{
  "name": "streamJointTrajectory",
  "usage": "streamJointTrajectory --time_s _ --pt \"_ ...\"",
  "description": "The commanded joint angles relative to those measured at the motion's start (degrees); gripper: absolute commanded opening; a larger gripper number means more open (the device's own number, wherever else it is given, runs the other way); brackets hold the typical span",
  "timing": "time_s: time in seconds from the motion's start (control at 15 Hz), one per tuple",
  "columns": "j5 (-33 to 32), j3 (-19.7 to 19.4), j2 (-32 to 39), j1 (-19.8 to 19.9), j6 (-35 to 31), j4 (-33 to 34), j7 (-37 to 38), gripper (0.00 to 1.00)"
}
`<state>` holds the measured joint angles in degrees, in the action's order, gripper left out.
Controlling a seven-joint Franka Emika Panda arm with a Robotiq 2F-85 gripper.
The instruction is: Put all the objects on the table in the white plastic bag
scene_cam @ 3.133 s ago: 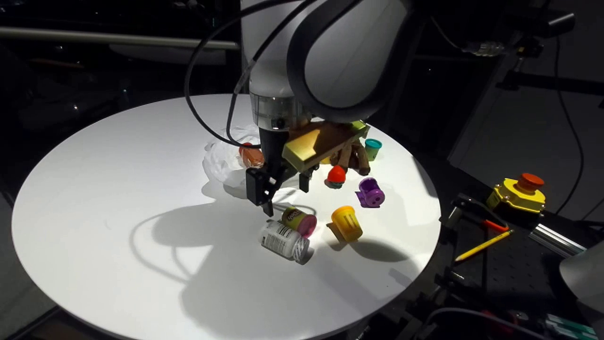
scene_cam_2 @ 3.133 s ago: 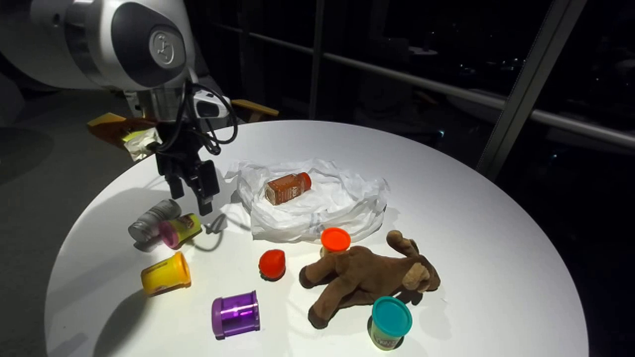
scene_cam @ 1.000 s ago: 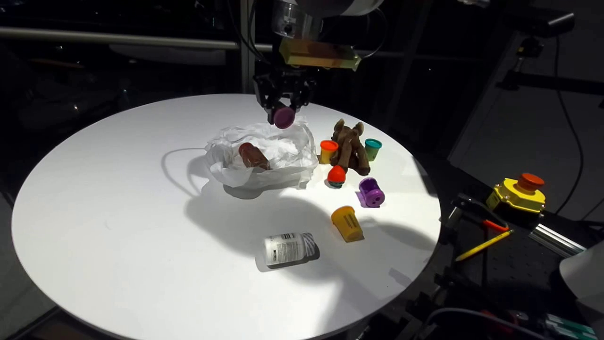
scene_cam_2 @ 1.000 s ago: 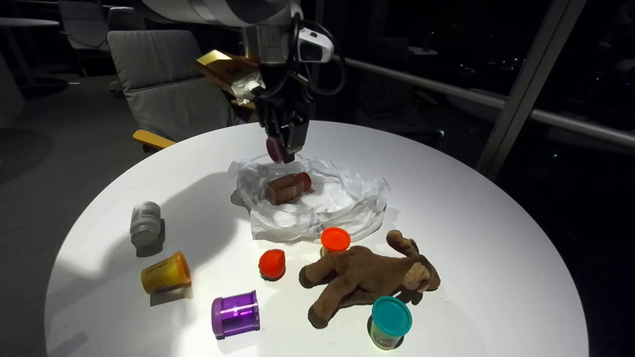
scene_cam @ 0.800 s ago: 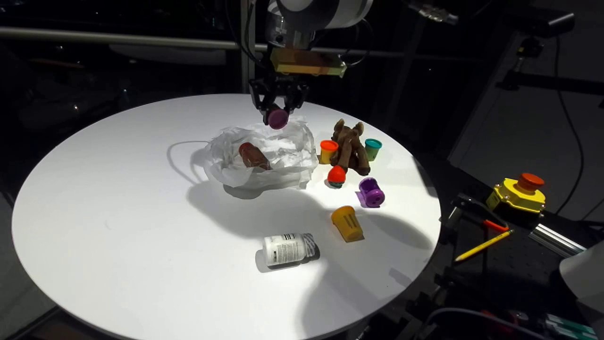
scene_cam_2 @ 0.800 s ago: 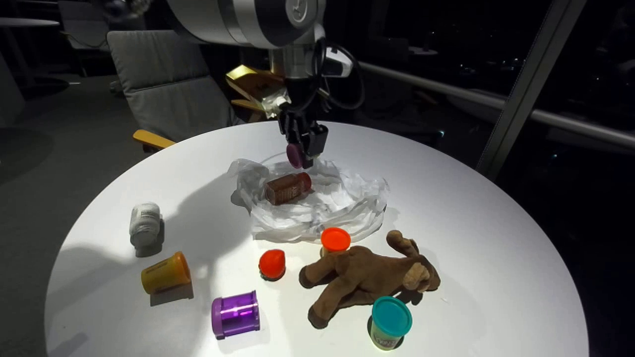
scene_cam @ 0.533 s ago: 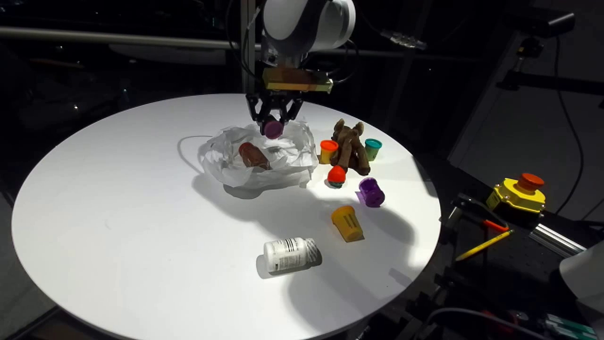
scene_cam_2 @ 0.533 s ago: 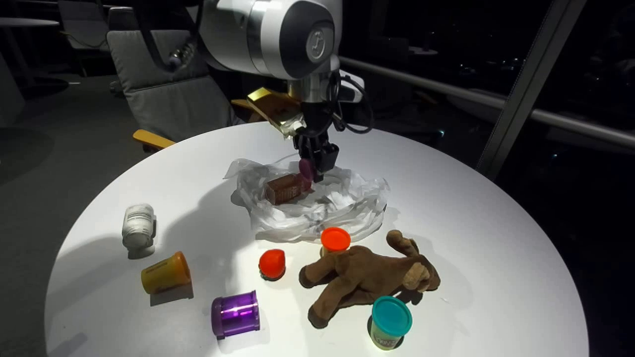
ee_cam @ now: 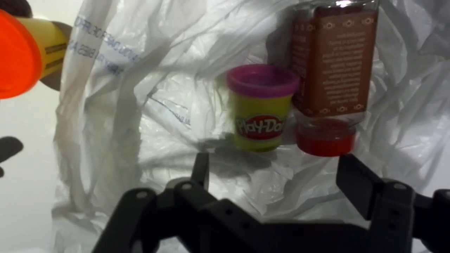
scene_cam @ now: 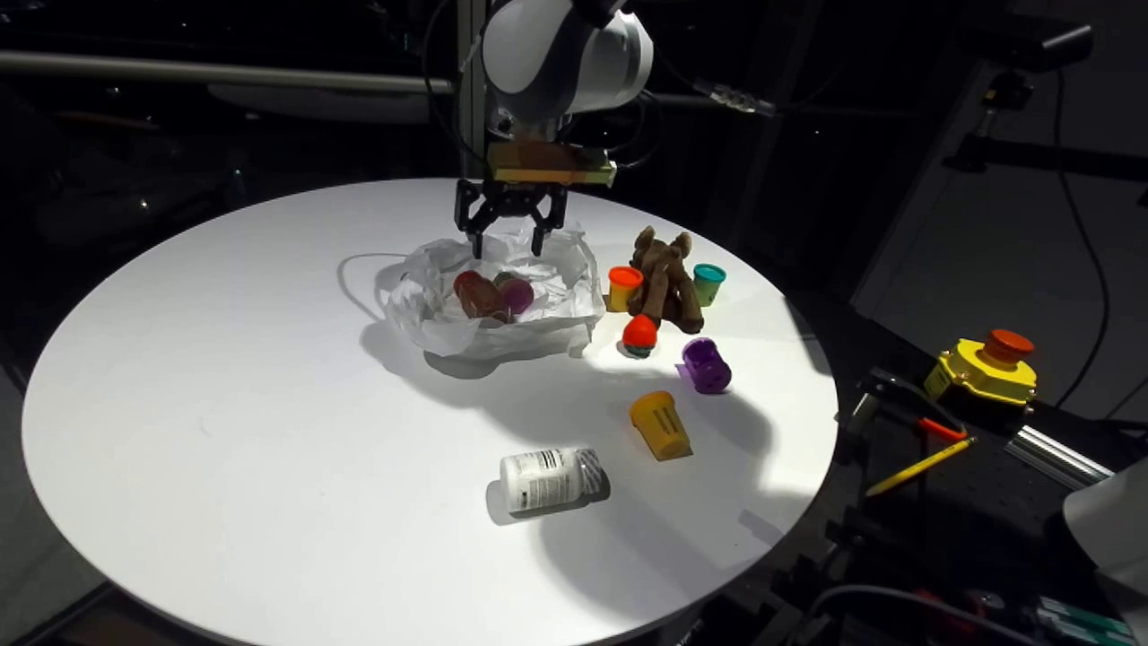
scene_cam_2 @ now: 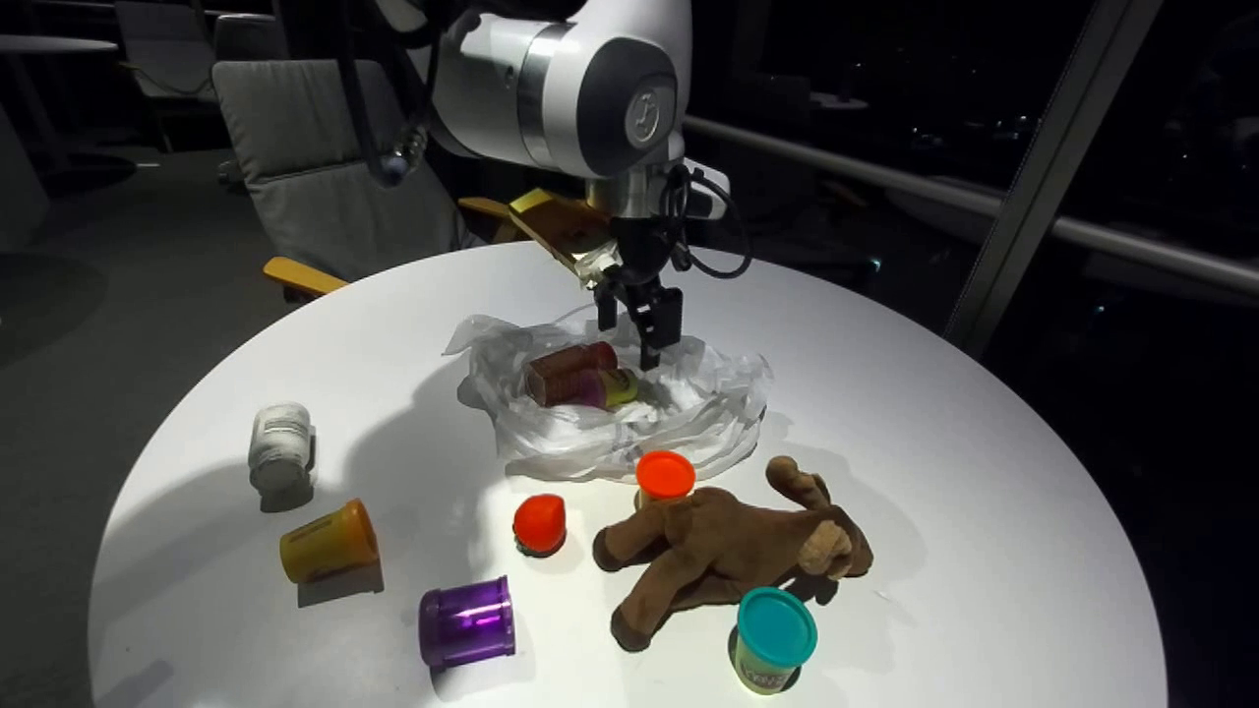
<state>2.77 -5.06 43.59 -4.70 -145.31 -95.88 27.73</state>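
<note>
My gripper (ee_cam: 274, 156) stands open above the white plastic bag (scene_cam: 547, 341), nothing between its fingers. Inside the bag a purple-lidded yellow tub (ee_cam: 260, 109) lies against a reddish-brown bottle (ee_cam: 334, 66). On the white table (scene_cam: 269, 484) lie a white bottle (scene_cam: 543, 478), a yellow-orange tub (scene_cam_2: 328, 543), a clear purple cylinder (scene_cam_2: 467, 622) and a red strawberry-like toy (scene_cam_2: 540, 522). Close to the bag's edge stands an orange-lidded tub (scene_cam_2: 665, 475), touching or very near the brown plush animal (scene_cam_2: 728, 546). Beside the plush is a teal-lidded tub (scene_cam_2: 776, 629).
Off the table's edge, a dark bench carries a yellow box with a red button (scene_cam: 987, 368) and a yellow pencil (scene_cam: 921, 467). A grey chair (scene_cam_2: 315, 167) stands behind the table. A yellowish block (scene_cam: 547, 163) rides on the wrist above the fingers.
The purple-lidded tub was taken from beside the white bottle, carried over and lowered to the bag, then let go as the fingers spread. The white bottle has turned and rolled slightly.
</note>
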Motion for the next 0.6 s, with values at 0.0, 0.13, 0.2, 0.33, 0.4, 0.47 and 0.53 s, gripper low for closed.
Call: streamJointTrajectory --time_s 0.0,0.13,0.2,0.33,0.4,0.47,0.53 --pt "-1.25 1.79 -7.52 -2.04 4.88 -4.32 -6.40 1.00" --pt "-2.73 2.70 -11.18 -4.54 8.78 -7.14 -7.57 1.00" --pt "-3.63 3.43 -12.40 -6.08 9.77 -9.11 -7.55 1.00" --pt "-5.07 5.42 -14.30 -8.47 11.03 -12.68 -8.11 1.00" --pt "-6.00 6.36 -15.62 -9.71 11.64 -14.90 -8.28 1.00" --pt "-6.91 7.23 -15.26 -10.82 11.74 -16.14 -8.49 1.00" --pt "-7.41 8.42 -15.83 -11.82 11.65 -18.22 -9.12 1.00"
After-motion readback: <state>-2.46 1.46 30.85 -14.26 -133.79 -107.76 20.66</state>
